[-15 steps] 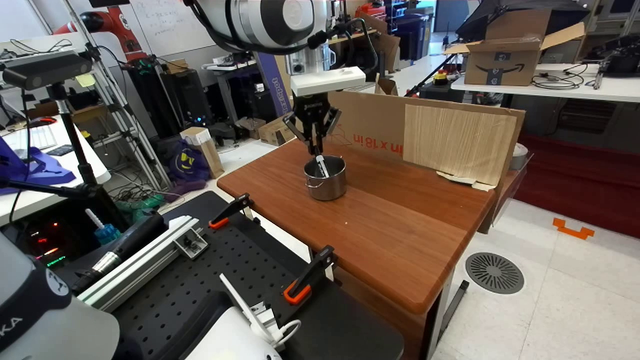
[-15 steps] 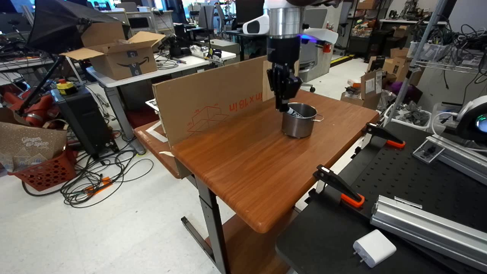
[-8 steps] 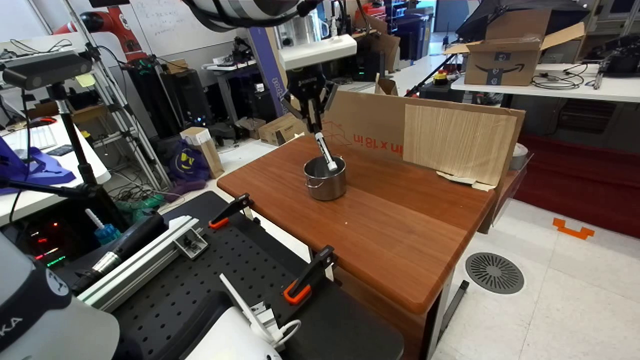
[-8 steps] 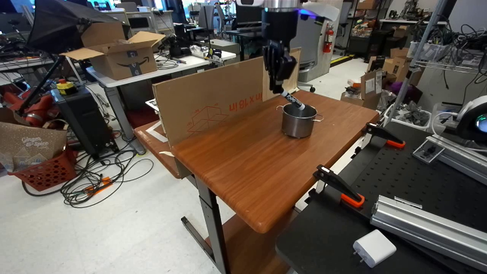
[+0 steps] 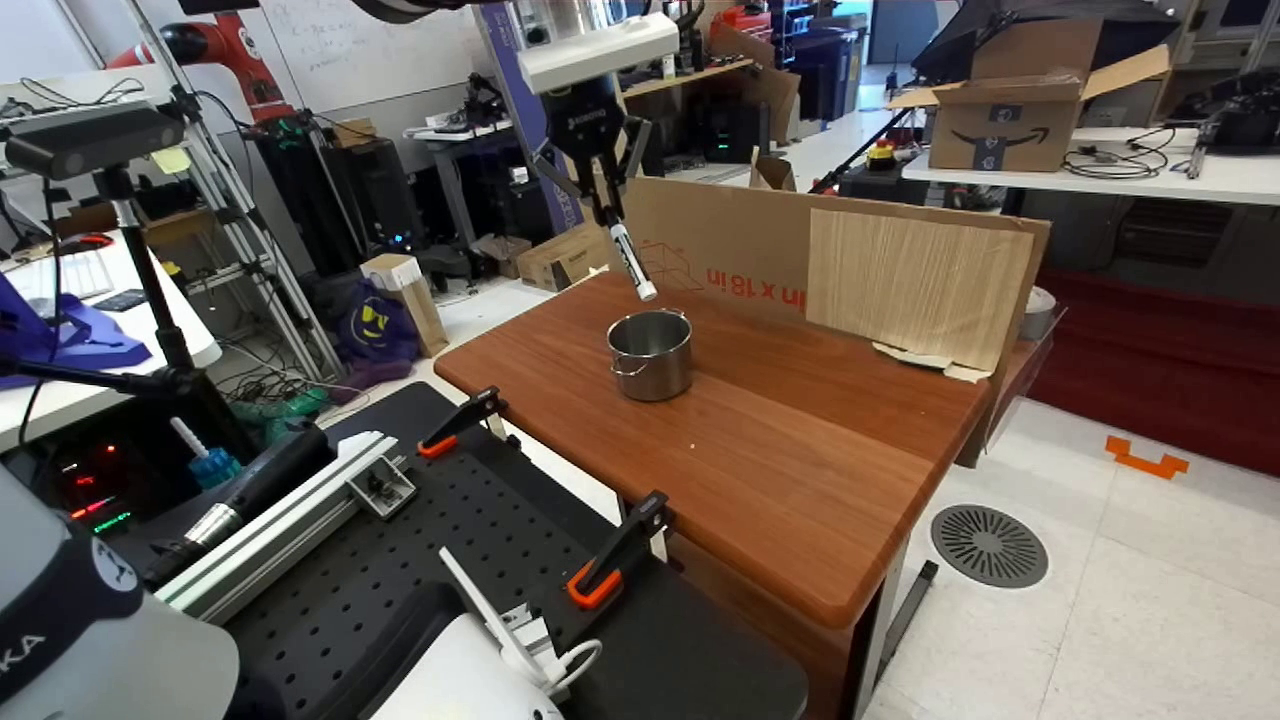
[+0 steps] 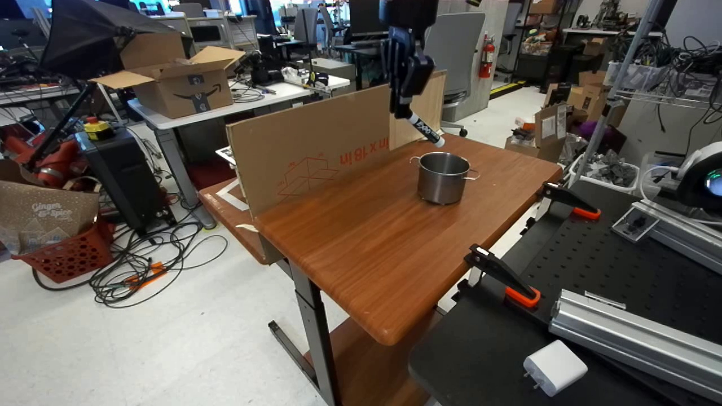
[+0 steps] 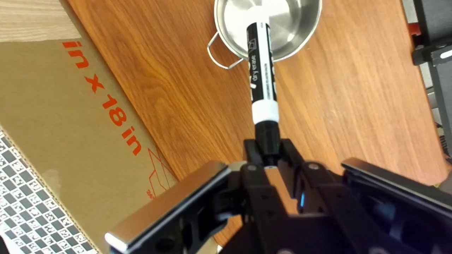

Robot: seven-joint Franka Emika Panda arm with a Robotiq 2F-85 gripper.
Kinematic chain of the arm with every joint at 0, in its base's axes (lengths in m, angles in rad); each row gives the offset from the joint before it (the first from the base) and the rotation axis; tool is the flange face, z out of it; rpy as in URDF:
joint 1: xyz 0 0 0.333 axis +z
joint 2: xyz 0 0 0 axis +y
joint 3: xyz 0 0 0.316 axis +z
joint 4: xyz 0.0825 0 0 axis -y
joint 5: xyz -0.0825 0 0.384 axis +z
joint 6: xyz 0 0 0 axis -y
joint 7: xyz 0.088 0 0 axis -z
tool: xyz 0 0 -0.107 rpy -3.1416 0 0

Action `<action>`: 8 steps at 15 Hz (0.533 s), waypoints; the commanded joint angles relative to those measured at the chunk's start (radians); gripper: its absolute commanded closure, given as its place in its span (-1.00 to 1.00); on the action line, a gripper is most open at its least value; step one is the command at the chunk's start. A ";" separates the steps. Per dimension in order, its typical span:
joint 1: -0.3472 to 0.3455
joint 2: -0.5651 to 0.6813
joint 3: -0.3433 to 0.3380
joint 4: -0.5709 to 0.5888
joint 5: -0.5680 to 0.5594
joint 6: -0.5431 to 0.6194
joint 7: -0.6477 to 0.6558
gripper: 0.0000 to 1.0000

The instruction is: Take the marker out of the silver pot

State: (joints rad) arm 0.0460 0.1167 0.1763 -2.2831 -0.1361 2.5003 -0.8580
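The marker is a black and white dry-erase pen. In both exterior views the marker (image 5: 632, 262) (image 6: 426, 130) hangs tilted above the silver pot (image 5: 652, 365) (image 6: 441, 183), its white lower end clear of the rim. My gripper (image 5: 608, 215) (image 6: 401, 110) is shut on the marker's black cap end, above the pot. In the wrist view the gripper (image 7: 268, 155) pinches the cap between its fingertips, and the marker (image 7: 263, 67) points away toward the pot (image 7: 300, 38). The pot stands upright on the wooden table (image 5: 790, 450) with its wire handles out; its inside looks bare.
A cardboard panel (image 5: 740, 240) (image 6: 316, 146) stands along the table's back edge. Black clamps with orange pads (image 5: 620, 550) (image 6: 502, 276) grip the near edge beside a black perforated board (image 5: 480, 540). A white charger (image 6: 555, 366) lies on that board.
My gripper has risen with the marker, lifting it from inside the pot to above the rim. The arm has also shifted left in both exterior views. The pot has not moved.
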 commanded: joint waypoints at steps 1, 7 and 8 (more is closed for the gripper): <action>0.041 0.002 0.000 0.010 -0.005 -0.022 0.044 0.90; 0.097 0.079 0.016 0.077 -0.032 -0.032 0.119 0.90; 0.103 0.103 0.015 0.095 -0.040 -0.032 0.132 0.90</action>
State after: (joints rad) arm 0.1351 0.1577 0.1936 -2.2513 -0.1400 2.5002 -0.7697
